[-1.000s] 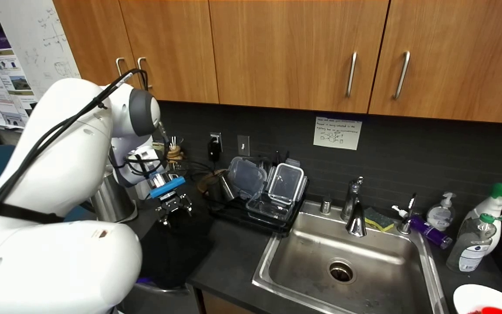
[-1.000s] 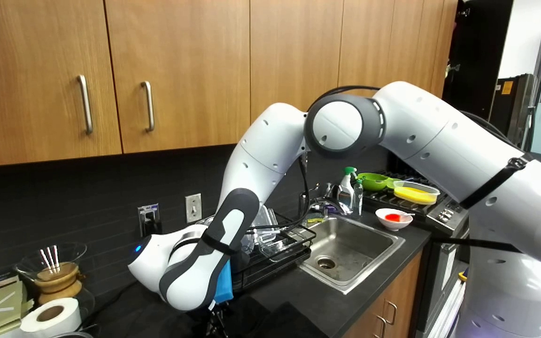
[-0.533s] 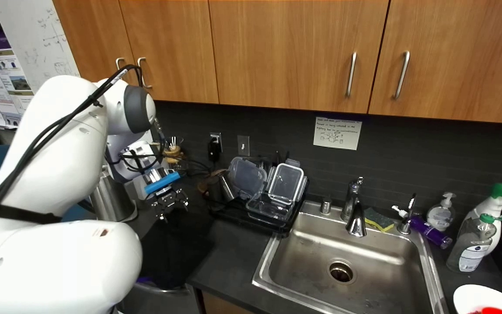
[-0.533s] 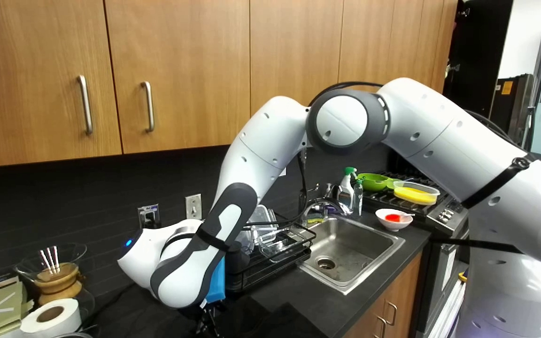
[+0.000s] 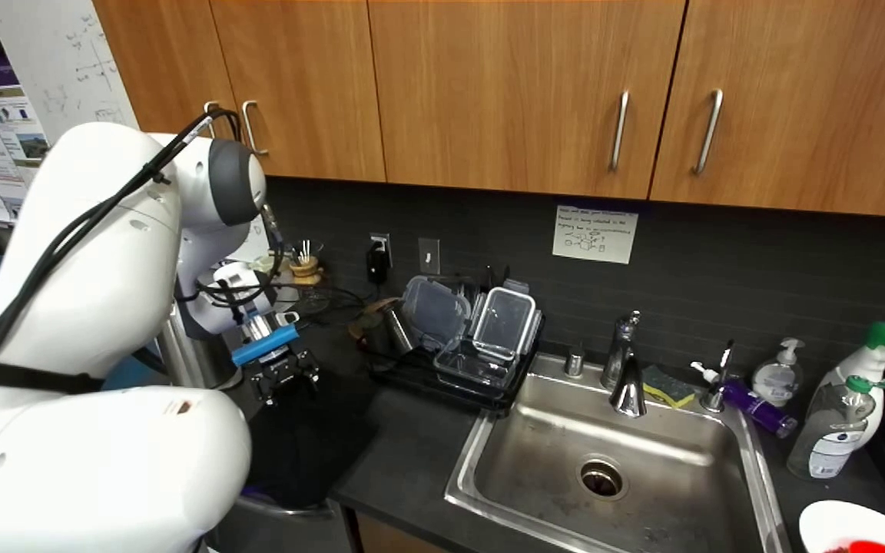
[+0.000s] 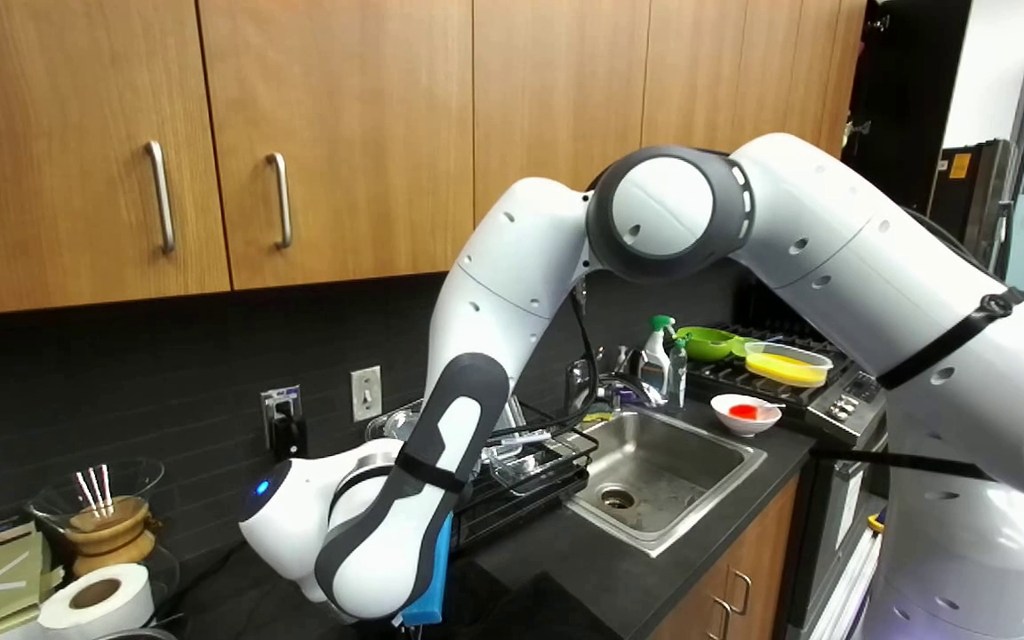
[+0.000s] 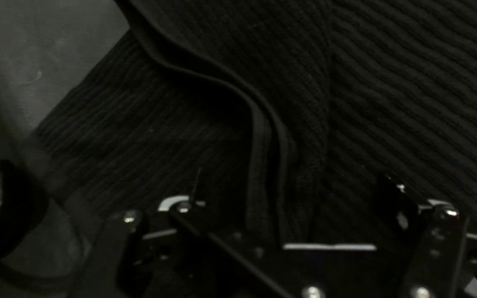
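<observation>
A dark, ribbed cloth [image 7: 300, 107] lies on the dark grey counter [image 5: 404, 449], partly folded over itself, with a curved double edge running down the middle of my wrist view. My gripper [image 5: 291, 389] is above it, jaws spread wide, the folded edge passing below the gap between them; I cannot tell whether the fingertips touch the fabric. A bright blue bar [image 5: 264, 346] sits across the gripper's upper part. Near it, partly hidden by my white arm [image 5: 104, 253], stands a steel kettle [image 5: 197, 357]. On the cloth's other side is a black dish rack [image 5: 442, 390] stacked with clear containers [image 5: 504, 322]. Just beside the rack comes the steel sink [image 5: 542, 461], with a chrome faucet [image 5: 627, 376] and a green-and-yellow sponge [image 5: 667, 386] at its back rim. Farther along are a green-topped spray bottle [image 6: 654, 363] and a white bowl [image 6: 745, 428] with something red inside. Wooden cabinets [image 5: 519, 92] run overhead. In an exterior view, a white roll [image 6: 125, 606] sits near a wood-collared glass coffee maker [image 6: 110, 526].
</observation>
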Available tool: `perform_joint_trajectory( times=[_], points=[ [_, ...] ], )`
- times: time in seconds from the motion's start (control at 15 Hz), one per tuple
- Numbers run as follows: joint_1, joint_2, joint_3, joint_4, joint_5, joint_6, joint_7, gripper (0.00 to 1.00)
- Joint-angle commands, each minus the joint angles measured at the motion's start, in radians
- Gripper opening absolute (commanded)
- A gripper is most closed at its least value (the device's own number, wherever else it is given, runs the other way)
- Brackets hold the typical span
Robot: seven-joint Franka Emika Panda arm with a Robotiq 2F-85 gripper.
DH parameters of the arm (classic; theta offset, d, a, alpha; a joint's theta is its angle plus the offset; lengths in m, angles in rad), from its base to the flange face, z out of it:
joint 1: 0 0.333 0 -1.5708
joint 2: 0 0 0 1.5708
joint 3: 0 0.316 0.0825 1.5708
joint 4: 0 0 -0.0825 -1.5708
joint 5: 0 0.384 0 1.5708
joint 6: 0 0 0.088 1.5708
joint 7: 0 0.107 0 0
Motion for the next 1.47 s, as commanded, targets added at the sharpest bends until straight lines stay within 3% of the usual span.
perform_joint_trajectory(
  times=[0.0, 0.27, 0.33, 0.87, 1.07, 1.4],
  points=[
    [0.017, -0.067, -0.014, -0.121, 0.014, 0.081, 0.100, 1.00],
    [0.025, -0.086, -0.019, -0.164, 0.011, 0.112, 0.140, 1.00],
    [0.022, -0.039, -0.016, -0.102, 0.015, 0.088, 0.109, 1.00],
    [0.023, -0.037, -0.017, -0.101, 0.015, 0.089, 0.109, 1.00],
    [-0.005, -0.031, 0.005, -0.054, 0.058, 0.021, 0.040, 1.00],
    [-0.075, 0.046, 0.041, 0.080, 0.138, -0.128, -0.249, 1.00]
  ],
)
